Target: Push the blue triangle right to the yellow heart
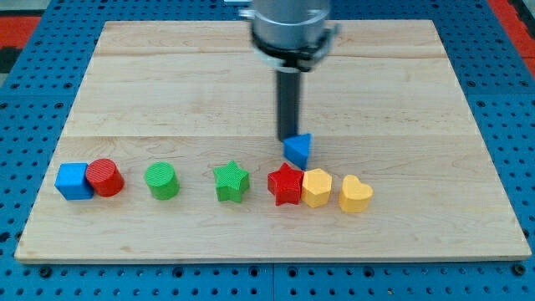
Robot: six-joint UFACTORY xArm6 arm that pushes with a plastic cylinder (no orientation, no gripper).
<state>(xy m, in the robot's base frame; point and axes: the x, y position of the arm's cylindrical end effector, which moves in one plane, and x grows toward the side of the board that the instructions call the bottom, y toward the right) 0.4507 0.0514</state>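
my tip [288,139] touching blue triangle [298,150] upper left; no gripper, nothing held; yellow heart [355,194] lower right

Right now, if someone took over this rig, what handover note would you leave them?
My tip is down on the board, touching the blue triangle at its upper left.
The blue triangle sits just above the red star, apart from it.
The yellow heart is at the right end of the row, beside the yellow hexagon.
Done: nothing that can be judged complete.
Left: push the triangle on right and down to the heart.
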